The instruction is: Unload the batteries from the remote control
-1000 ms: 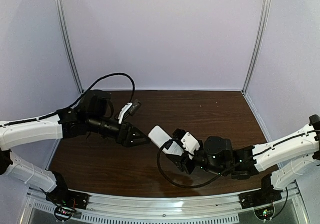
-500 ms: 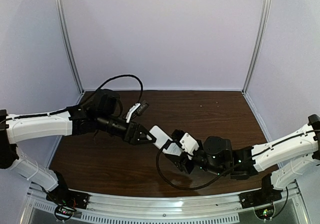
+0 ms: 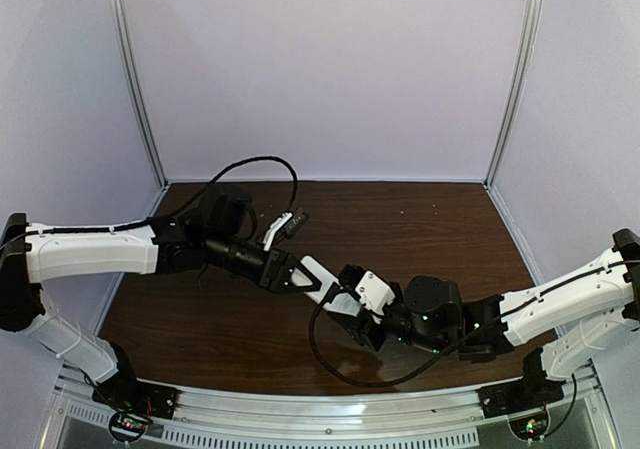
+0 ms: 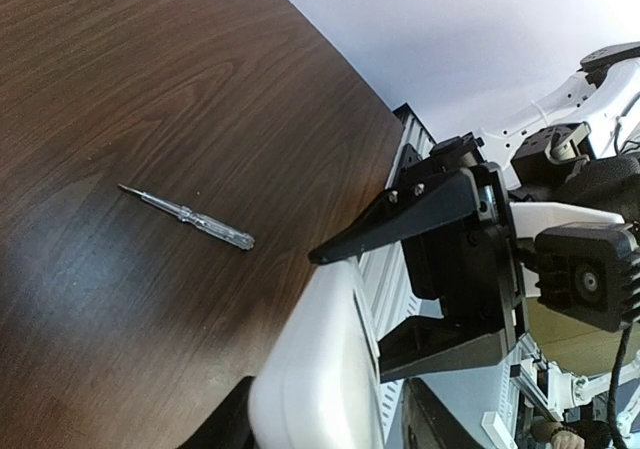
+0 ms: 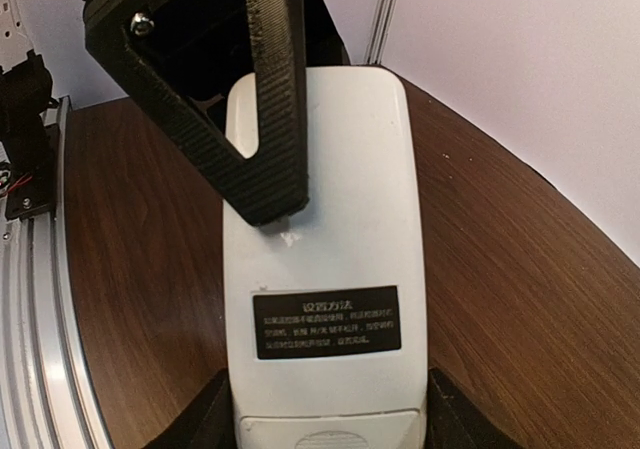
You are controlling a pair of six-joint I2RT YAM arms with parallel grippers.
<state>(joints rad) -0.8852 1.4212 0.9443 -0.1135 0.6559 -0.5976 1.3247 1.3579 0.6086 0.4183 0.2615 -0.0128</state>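
Note:
The white remote control (image 3: pixel 322 272) is held off the table, its back with a black label facing up (image 5: pixel 330 259). My right gripper (image 3: pixel 350 307) is shut on its near end, fingers on both long sides (image 5: pixel 325 424). My left gripper (image 3: pixel 303 280) is open and straddles the remote's other end (image 4: pixel 325 434). One of its black fingers (image 5: pixel 265 139) rests on the remote's back above the label. The remote fills the foreground of the left wrist view (image 4: pixel 320 369), with the right gripper's fingers (image 4: pixel 420 214) at its far end. No batteries are in view.
A long thin silver screwdriver (image 4: pixel 185 217) lies on the dark wooden table (image 3: pixel 430 219) below the remote. A metal rail (image 3: pixel 300 419) runs along the near edge. Purple walls and metal posts (image 3: pixel 135 79) close in the back and sides.
My left arm has reached right, and its fingers have come onto the remote. My right gripper has kept hold of the remote and stayed almost still.

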